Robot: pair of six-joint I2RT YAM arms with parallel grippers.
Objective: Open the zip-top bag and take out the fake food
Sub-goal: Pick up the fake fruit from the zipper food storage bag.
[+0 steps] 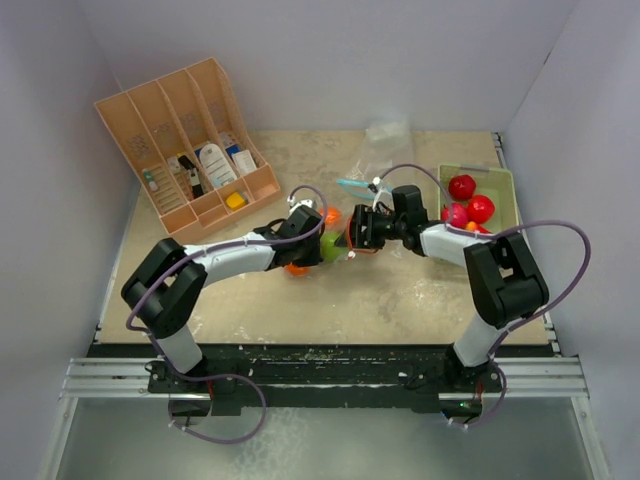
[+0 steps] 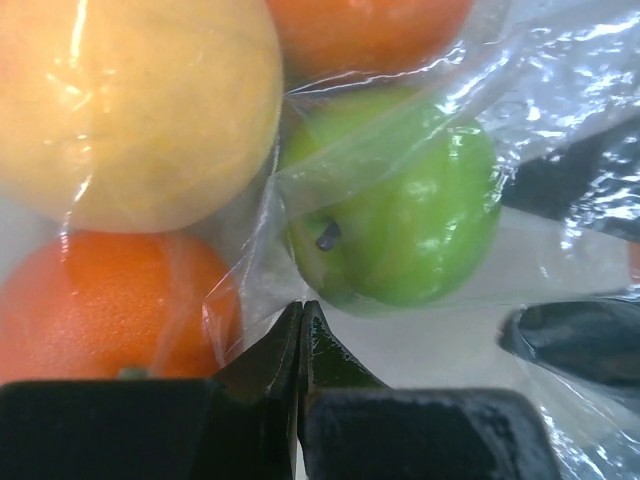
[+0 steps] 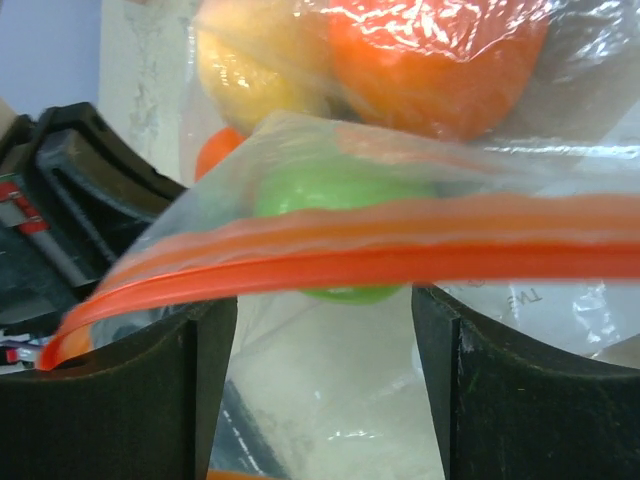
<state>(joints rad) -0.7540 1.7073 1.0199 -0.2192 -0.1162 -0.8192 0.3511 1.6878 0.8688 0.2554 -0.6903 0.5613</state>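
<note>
- The peach plastic desk organiser [image 1: 190,140], with slanted compartments, stands at ten o'clock on the beige table [image 1: 400,300]. Small items sit in its front slots.
- The left gripper [image 2: 301,312] has its fingers pressed together, clamped on a fold of the clear zip-top bag [image 2: 250,270] near the table's middle.
- Some of the fake food [image 2: 370,25] sits inside that bag: a glossy green apple [image 2: 400,215], a yellow-orange ball [image 2: 130,110] at its ten o'clock, and an orange fruit [image 2: 100,300] at its eight o'clock.
- The right gripper [image 3: 322,300] faces the bag from three o'clock with its fingers apart. The bag's orange zip strip [image 3: 400,250] runs across the gap.
- The pale green rectangular tray [image 1: 498,180] lies at two o'clock, holding red and pinkish-red fruits [image 1: 462,186].
</note>
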